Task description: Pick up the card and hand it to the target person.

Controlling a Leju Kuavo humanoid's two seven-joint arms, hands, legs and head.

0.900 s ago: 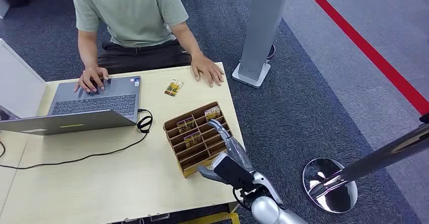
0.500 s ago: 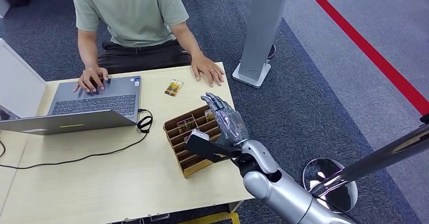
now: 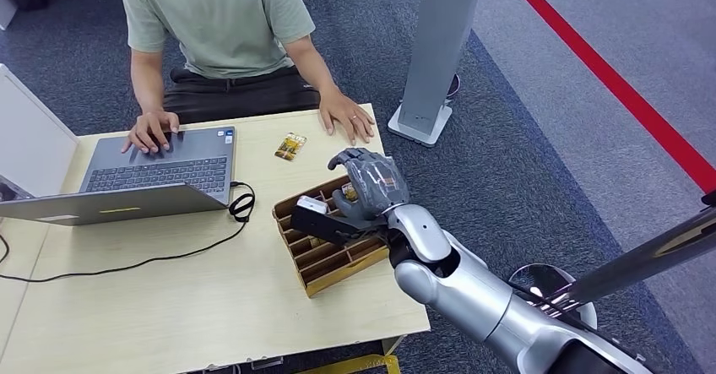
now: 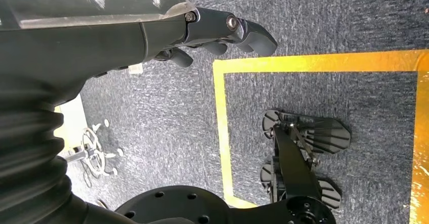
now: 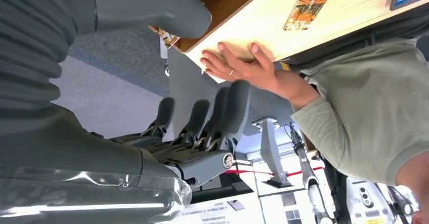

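Desk and what lies on it

The pale wood desk (image 3: 169,306) carries a laptop (image 3: 160,171), a black cable (image 3: 152,260), a wooden rack (image 3: 325,252), a loose card (image 3: 290,146) and a person's hand (image 3: 346,119).

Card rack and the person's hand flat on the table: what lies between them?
In the head view, the right hand hovers over the card rack's far end; beyond it, only bare table up to the person's hand. A loose card lies off to the side.
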